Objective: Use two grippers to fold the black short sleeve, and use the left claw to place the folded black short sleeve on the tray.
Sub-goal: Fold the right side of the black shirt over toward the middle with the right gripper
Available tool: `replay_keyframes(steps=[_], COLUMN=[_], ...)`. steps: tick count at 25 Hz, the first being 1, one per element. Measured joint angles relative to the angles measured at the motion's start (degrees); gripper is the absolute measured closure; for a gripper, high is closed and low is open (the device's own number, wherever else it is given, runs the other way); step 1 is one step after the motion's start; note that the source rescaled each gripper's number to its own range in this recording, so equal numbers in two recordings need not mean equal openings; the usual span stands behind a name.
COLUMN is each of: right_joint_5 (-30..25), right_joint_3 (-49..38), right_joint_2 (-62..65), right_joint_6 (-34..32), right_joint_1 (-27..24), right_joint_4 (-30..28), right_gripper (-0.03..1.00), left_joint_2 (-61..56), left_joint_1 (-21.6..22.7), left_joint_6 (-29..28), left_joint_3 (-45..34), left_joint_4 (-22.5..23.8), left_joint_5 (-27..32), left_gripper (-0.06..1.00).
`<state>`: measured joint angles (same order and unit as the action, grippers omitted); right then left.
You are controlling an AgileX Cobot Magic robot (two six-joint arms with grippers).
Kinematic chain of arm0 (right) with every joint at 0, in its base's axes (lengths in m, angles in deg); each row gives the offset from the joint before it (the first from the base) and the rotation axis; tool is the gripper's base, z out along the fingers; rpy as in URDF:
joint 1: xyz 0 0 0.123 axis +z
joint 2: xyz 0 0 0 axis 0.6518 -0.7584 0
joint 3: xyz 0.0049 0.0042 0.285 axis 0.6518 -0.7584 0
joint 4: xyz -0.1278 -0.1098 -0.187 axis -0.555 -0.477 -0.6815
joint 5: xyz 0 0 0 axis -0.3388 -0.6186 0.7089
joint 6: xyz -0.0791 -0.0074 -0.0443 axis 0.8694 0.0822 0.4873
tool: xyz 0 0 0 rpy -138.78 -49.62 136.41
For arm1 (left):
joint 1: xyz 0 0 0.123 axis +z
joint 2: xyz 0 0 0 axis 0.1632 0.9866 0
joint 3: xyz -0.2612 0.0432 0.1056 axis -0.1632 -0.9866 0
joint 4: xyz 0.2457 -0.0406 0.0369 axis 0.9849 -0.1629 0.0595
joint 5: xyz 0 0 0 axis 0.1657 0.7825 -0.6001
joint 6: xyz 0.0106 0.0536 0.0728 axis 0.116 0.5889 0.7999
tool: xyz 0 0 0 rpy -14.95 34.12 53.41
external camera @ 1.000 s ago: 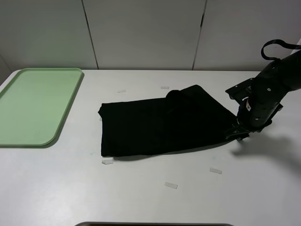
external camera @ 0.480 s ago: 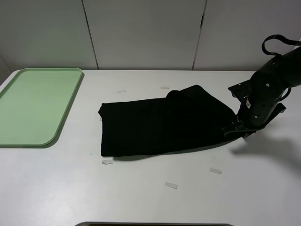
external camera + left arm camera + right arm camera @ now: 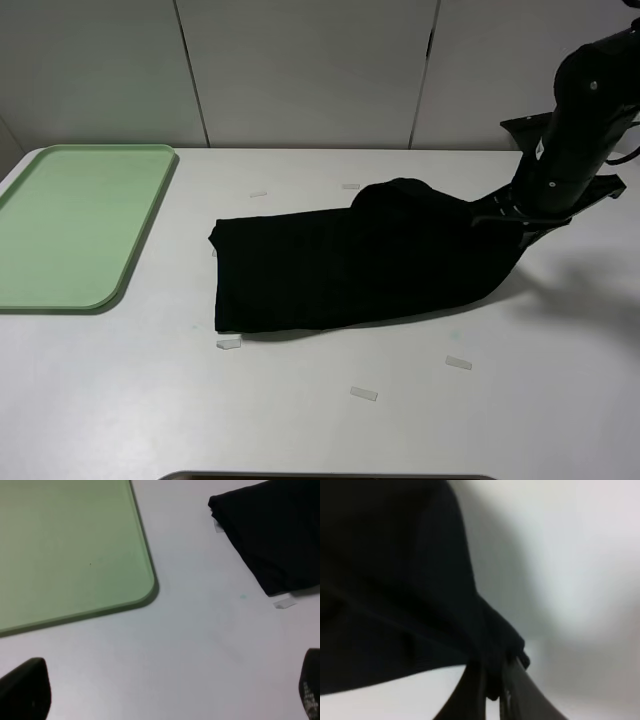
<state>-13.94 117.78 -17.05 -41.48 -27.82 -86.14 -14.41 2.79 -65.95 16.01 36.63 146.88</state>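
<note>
**Tray** (image 3: 70, 220): pale green, lying at the far left of the table (image 3: 300, 420). Nothing is sitting on it.

**Left claw** (image 3: 167, 690): not showing in the high view. In its wrist view the fingers are standing wide apart with nothing between them. It is hovering over bare table, with the tray's corner and the shirt's left end both ahead of it.

**Black shirt** (image 3: 340, 265): lying mid-table, well apart from the tray.
- Long axis: running left to right, with the right end angled slightly toward the far side.
- The left end is resting flat, and the right end is hanging raised off the table.
- No lettering or neck label is showing.

**Right gripper** (image 3: 510, 215): at the right, pinching the shirt's right end. The wrist view is showing the jaws closed tight on a bunch of the cloth (image 3: 492, 690).

**Step in hand, as judged:** folding right end over the middle.
- The pinched end is best carried high enough that the cloth is not dragging, then taken straight along the long axis.
- It should be laid inward on the shirt's middle, short of the left end.
- The flat left end is at risk of sliding, so the open left claw pinning it would be helping.
- A thin pinch is at risk of slipping.
</note>
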Motion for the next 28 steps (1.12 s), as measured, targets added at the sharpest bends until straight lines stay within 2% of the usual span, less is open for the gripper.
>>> replay_keyframes(steps=[7,13,21,28], right_joint_5=[-2.7,-1.51,4.01,4.74], right_joint_3=[0.45,0.45,0.45,0.45], right_joint_2=[0.0,0.0,0.0,-1.63], right_joint_6=[4.73,7.45,7.75,9.15], right_joint_1=[0.92,4.61,7.3,7.3], right_joint_4=[13.97,23.44,31.34,38.04], right_gripper=[0.95,0.95,0.95,0.95], left_joint_2=[0.0,0.0,0.0,0.0], left_joint_1=[0.0,0.0,0.0,0.0], left_joint_6=[0.0,0.0,0.0,0.0], left_joint_3=[0.0,0.0,0.0,0.0], left_joint_4=[0.0,0.0,0.0,0.0], left_joint_5=[0.0,0.0,0.0,0.0], left_gripper=[-0.06,-0.06,-0.06,-0.06])
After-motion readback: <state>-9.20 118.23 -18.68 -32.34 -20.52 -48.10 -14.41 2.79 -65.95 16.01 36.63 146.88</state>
